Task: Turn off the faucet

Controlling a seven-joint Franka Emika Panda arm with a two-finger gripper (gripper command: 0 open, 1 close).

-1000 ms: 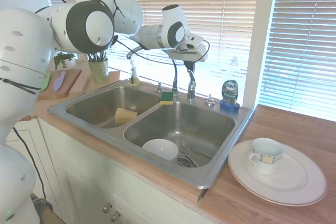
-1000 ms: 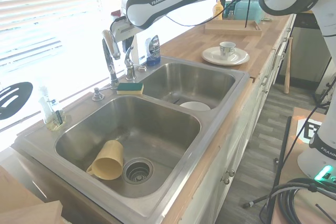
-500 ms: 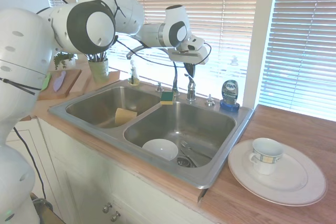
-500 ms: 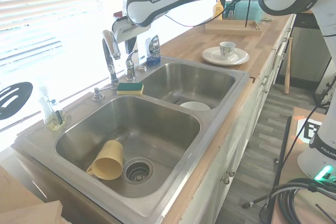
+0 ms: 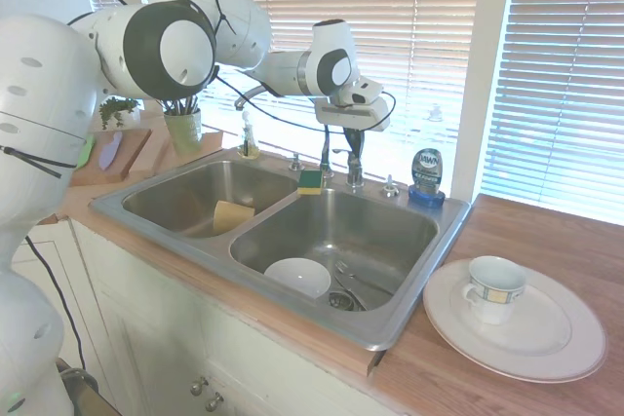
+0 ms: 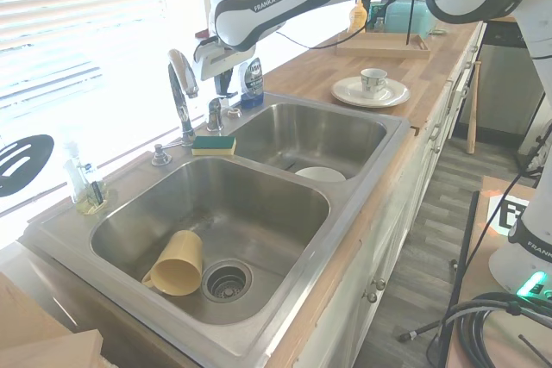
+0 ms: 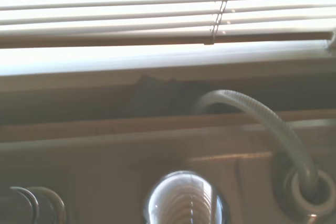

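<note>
The chrome faucet point(image 5: 325, 148) stands behind the divider of the double sink point(image 5: 195, 226). Its thin arched spout point(image 6: 180, 84) curves over the basin, and I see no water running from it. The short lever handle point(image 5: 354, 172) stands just beside the spout base, also visible in the second exterior view point(image 6: 214, 114). My gripper point(image 5: 353, 146) points straight down and rests on top of the handle, shut, with nothing held; the second exterior view shows it point(image 6: 222, 85) the same way. In the wrist view a blurred round chrome knob point(image 7: 184, 203) fills the lower middle.
A blue dish-soap bottle point(image 5: 426, 174) stands just right of the handle and a green-yellow sponge point(image 5: 311, 180) lies left of the spout. A white bowl point(image 5: 297, 277) and yellow cup point(image 6: 177, 263) sit in the basins. Window blinds are close behind. A plate with mug point(image 5: 495, 289) is on the counter.
My gripper has come down and slightly right onto the lever handle. The handle has gone from raised to low. The spout has stayed in place.
</note>
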